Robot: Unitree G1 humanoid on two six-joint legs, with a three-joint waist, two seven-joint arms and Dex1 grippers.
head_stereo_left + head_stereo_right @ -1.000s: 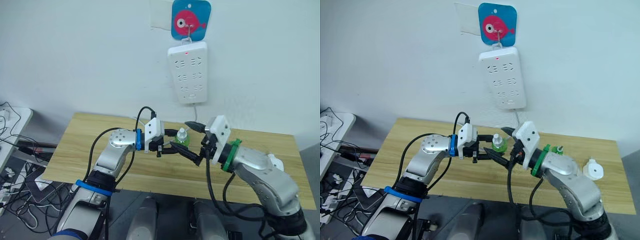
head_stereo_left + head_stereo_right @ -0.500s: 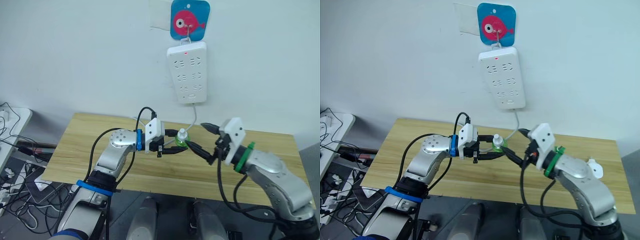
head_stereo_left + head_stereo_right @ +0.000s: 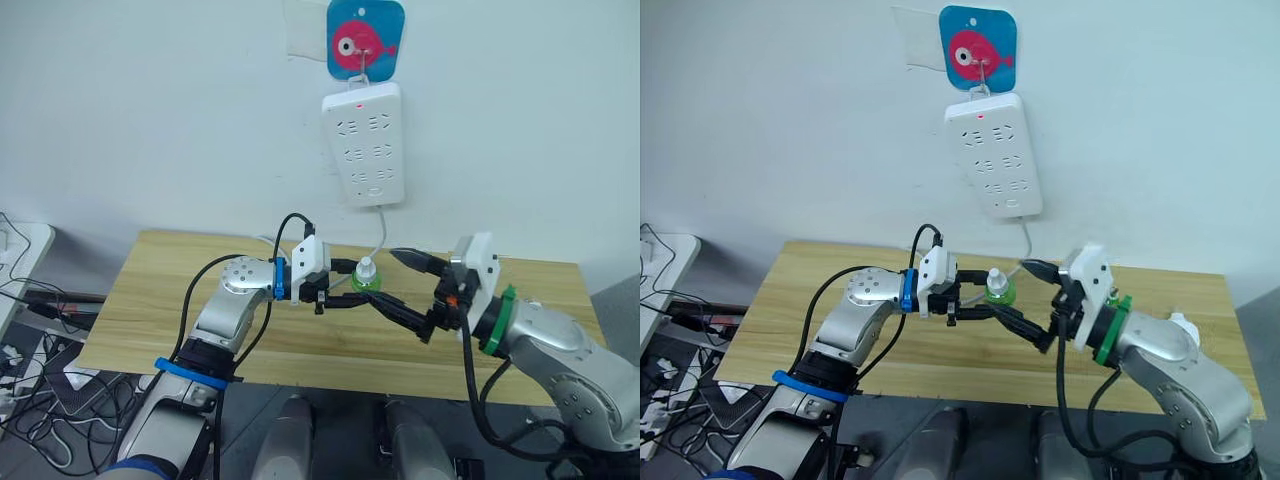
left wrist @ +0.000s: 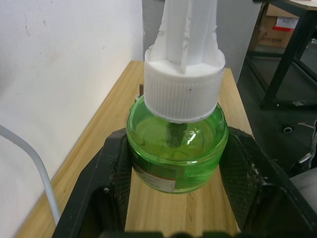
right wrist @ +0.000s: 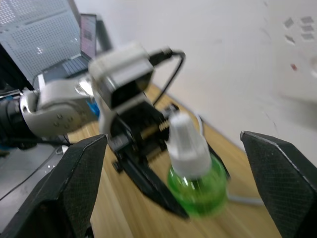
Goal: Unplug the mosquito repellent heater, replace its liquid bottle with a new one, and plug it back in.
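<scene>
**Bottle Held at Table Centre, Heater at Right End**

You face a white wall with a wooden table (image 3: 180,290) set against it. A white power strip (image 3: 363,145) hangs on the wall from a blue hook plate bearing a pink fish (image 3: 365,39); a red light shows near the strip's top, and its white cable (image 3: 380,232) drops to the table.

Observe the left gripper (image 3: 355,287) above the middle of the table. Its two black fingers are clamped on the round body of a green liquid bottle (image 4: 176,148), one finger on each side. The bottle stands upright and carries a white ribbed cap (image 4: 183,87) with a tall white tip.

Observe the right gripper (image 3: 408,287) just beside the bottle, on its right. Its fingers are spread wide apart and hold nothing.

The mosquito repellent heater (image 3: 1181,322) is partly visible behind the right arm, near the table's right end, well apart from the bottle and not plugged into the strip.
</scene>
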